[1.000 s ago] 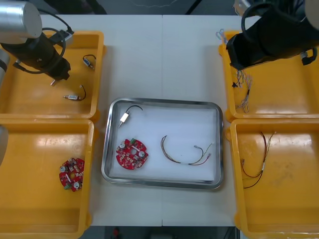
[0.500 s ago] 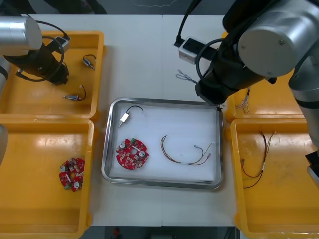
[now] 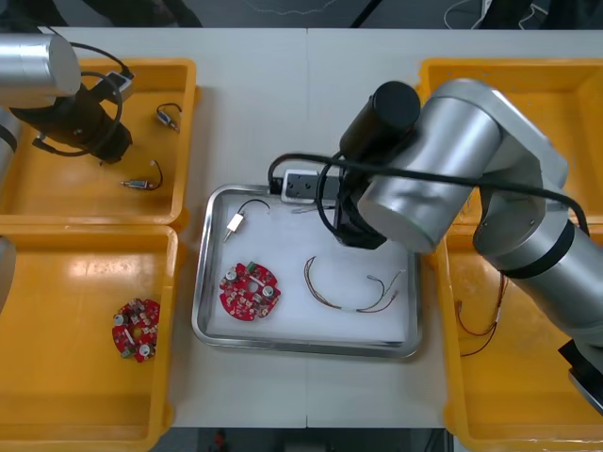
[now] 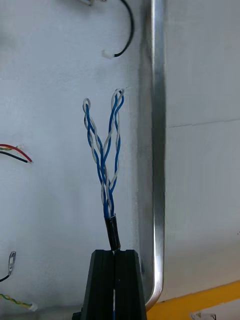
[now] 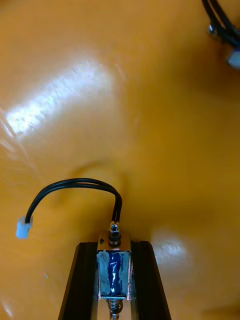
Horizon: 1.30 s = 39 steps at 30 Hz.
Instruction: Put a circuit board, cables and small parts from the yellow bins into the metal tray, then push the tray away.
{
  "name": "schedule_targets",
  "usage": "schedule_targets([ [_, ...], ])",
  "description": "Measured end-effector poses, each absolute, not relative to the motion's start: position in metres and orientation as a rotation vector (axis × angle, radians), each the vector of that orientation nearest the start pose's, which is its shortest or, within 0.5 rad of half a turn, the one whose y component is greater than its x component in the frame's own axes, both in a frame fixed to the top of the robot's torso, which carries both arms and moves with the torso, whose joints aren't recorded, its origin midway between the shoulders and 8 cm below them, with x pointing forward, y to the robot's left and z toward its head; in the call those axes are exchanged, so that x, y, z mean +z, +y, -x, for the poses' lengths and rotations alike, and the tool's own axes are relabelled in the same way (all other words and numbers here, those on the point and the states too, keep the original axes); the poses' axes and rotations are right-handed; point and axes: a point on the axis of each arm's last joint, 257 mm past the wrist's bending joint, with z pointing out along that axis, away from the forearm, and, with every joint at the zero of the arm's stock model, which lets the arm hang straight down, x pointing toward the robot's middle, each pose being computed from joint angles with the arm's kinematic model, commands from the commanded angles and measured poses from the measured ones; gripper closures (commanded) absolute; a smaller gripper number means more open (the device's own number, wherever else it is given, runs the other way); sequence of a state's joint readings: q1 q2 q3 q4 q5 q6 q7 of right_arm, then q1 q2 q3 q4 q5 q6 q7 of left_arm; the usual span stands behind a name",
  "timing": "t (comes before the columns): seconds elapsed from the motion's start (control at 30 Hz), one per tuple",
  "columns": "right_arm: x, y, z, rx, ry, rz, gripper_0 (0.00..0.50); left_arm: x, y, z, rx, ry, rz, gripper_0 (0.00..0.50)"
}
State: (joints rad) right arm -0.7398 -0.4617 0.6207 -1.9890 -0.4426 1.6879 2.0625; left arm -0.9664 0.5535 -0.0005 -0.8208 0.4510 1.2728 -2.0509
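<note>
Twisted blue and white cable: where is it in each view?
Front view: twisted blue and white cable just inside the metal tray's far rim, beside the right arm.
Right wrist view: held in the right gripper, alongside the tray's rim.
Left wrist view: a yellow bin; left gripper holds a small metal part.
Shared landmark: the tray's rim.
</note>
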Motion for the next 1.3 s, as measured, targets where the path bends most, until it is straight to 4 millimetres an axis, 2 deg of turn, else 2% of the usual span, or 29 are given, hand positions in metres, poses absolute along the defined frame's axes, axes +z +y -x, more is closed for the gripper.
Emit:
schedule_targets([
  [0.27,-0.229,-0.067,-0.461,-0.471,1.875,1.844,0.5,-0.185,0.347,-0.611,0.221,2.593,-0.611,0.5],
  [0.6,-0.246,-0.078,-0.468,-0.48,1.92,1.827,0.5,-0.158,0.341,-0.596,0.241,2.613,-0.655,0.5],
  [0.63,-0.246,-0.079,-0.469,-0.484,1.923,1.825,0.474,-0.154,0.341,-0.594,0.244,2.611,-0.657,0.499],
  [0.67,-0.246,-0.08,-0.469,-0.486,1.924,1.825,0.396,-0.149,0.34,-0.593,0.249,2.607,-0.661,0.499],
  [0.7,-0.246,-0.08,-0.469,-0.487,1.925,1.824,0.249,-0.146,0.34,-0.59,0.255,2.605,-0.665,0.499],
  [0.73,-0.247,-0.08,-0.469,-0.488,1.925,1.824,0.138,-0.143,0.34,-0.588,0.261,2.604,-0.67,0.499],
  [0.83,-0.247,-0.081,-0.47,-0.492,1.927,1.822,0.014,-0.133,0.339,-0.581,0.284,2.603,-0.686,0.5],
  [0.87,-0.247,-0.081,-0.47,-0.492,1.928,1.822,0.0,-0.131,0.339,-0.578,0.291,2.605,-0.69,0.498],
  [1.07,-0.248,-0.083,-0.469,-0.495,1.933,1.824,0.0,-0.122,0.339,-0.563,0.34,2.607,-0.721,0.499],
  [1.17,-0.248,-0.09,-0.464,-0.511,1.961,1.834,0.0,-0.119,0.339,-0.554,0.363,2.612,-0.734,0.498],
  [1.3,-0.23,-0.101,-0.456,-0.529,2.004,1.818,0.0,-0.114,0.342,-0.543,0.405,2.623,-0.74,0.5],
])
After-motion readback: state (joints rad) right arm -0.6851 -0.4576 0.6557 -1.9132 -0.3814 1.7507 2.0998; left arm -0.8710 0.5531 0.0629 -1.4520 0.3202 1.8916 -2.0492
